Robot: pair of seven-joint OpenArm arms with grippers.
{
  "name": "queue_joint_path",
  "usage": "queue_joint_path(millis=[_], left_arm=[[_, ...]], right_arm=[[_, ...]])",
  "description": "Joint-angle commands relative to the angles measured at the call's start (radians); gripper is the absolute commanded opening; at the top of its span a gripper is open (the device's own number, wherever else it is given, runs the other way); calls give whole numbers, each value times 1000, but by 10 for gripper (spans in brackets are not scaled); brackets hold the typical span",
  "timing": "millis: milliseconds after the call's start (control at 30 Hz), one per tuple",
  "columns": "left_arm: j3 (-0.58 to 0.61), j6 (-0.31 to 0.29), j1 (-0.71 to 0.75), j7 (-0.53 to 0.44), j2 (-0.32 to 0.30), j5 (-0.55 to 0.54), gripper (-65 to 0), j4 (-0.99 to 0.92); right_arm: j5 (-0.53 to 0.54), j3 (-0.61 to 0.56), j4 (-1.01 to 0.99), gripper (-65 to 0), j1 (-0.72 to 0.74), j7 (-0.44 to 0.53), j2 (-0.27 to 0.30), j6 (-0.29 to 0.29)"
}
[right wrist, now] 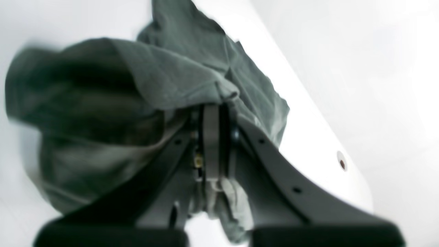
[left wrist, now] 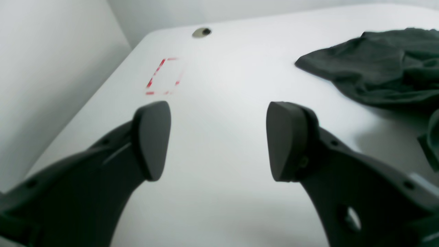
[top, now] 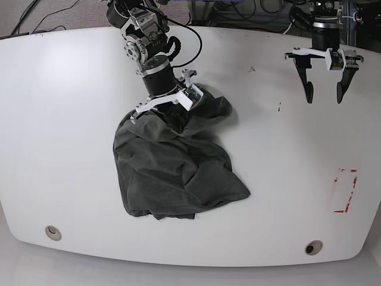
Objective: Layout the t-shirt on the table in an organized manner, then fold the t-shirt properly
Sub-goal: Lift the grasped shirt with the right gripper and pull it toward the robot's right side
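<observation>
The dark grey-green t-shirt (top: 178, 170) lies crumpled in a heap on the white table (top: 65, 119), left of centre. My right gripper (top: 168, 114) is at the heap's far edge, shut on a fold of the t-shirt (right wrist: 120, 96). In the right wrist view the cloth bunches over the closed fingertips of the right gripper (right wrist: 214, 111) and hangs below them. My left gripper (top: 324, 92) hovers open over bare table at the far right, well apart from the shirt. In its wrist view the left gripper (left wrist: 218, 140) holds nothing, and the t-shirt (left wrist: 377, 68) lies off to the right.
A red tape rectangle (top: 345, 190) marks the table's right side, also seen as the red tape rectangle (left wrist: 164, 76). Round grommet holes sit near the front edge, one grommet hole (top: 53, 232) left and another grommet hole (top: 313, 246) right. Cables (top: 196, 36) run behind the right arm.
</observation>
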Motion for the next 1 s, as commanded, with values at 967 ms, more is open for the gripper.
queue_joint_path(millis=[967], left_arm=[[-5,-92,-359,307,-21,-8,-247,16]], right_arm=[[-18,152,56,-650,392,273,-196,-3]])
